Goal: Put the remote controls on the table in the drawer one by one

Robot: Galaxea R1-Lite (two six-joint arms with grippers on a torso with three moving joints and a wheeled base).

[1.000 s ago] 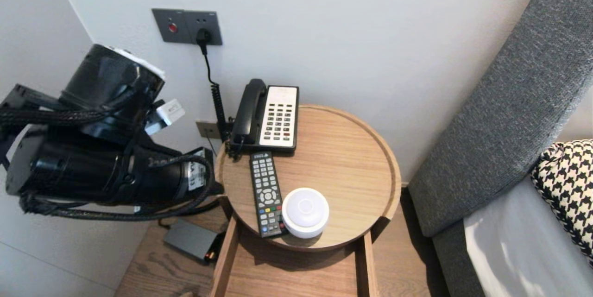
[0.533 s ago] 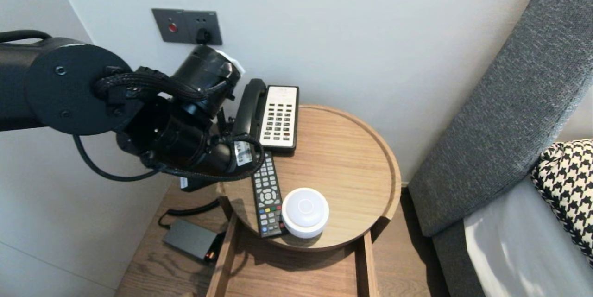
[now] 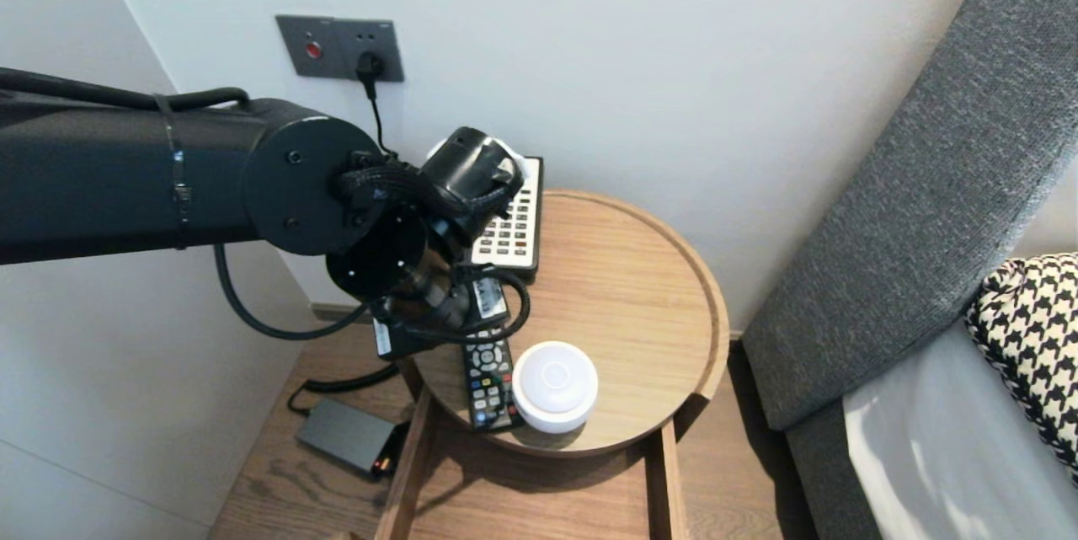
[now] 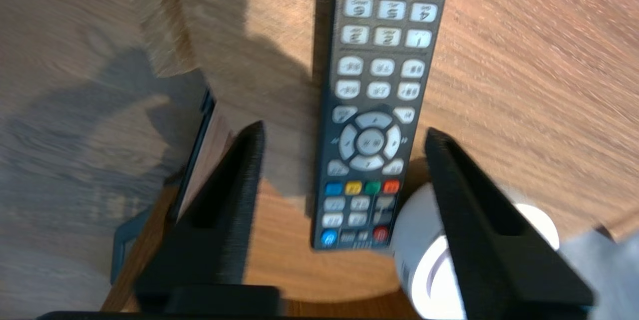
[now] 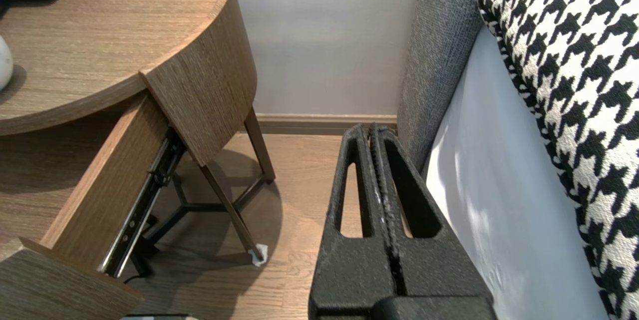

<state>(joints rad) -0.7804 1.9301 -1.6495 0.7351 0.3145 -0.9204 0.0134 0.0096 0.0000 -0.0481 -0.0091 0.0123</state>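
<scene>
A hotel bedroom: round bedside table (image 3: 627, 287) with desk telephone (image 3: 514, 228), TV remote (image 3: 488, 376), grey upholstered headboard (image 3: 926, 186), houndstooth pillow (image 3: 1027, 329)

- Black remote (image 4: 372, 110), long and slim, with pale keys and four coloured buttons, lies flat, face up.
- It rests on the round wooden tabletop (image 3: 623, 287) near the rim, below my left hand (image 4: 344, 131).

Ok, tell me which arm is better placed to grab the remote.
Left. The left tool is open right above the remote on the round table, the remote lined up between its jaws. The right tool is shut, low down beside the bed, off the tabletop.
</scene>
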